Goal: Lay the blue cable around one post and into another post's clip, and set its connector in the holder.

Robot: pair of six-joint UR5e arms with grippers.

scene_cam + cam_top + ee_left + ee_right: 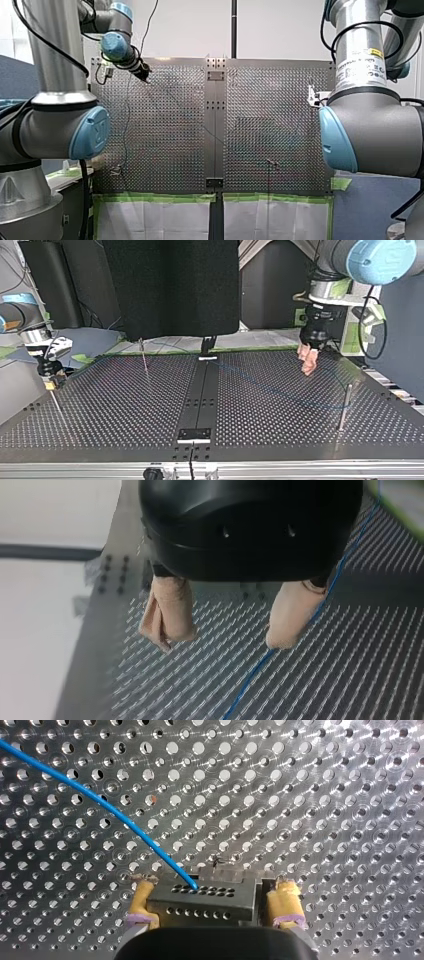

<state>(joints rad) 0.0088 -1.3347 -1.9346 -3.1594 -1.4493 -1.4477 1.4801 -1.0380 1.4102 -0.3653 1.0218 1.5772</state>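
You are getting bright, even light in the front view, the white wall (190, 30) glowing at twelve o'clock. In the right wrist view the perforated table (325, 795) is flashing glare rings around every hole. In the left wrist view my left gripper (221, 642) is shading the table beneath it.

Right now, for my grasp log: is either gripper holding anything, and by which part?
Yes: my right gripper clamps the connector by its two short ends; my left gripper is open and holds nothing.
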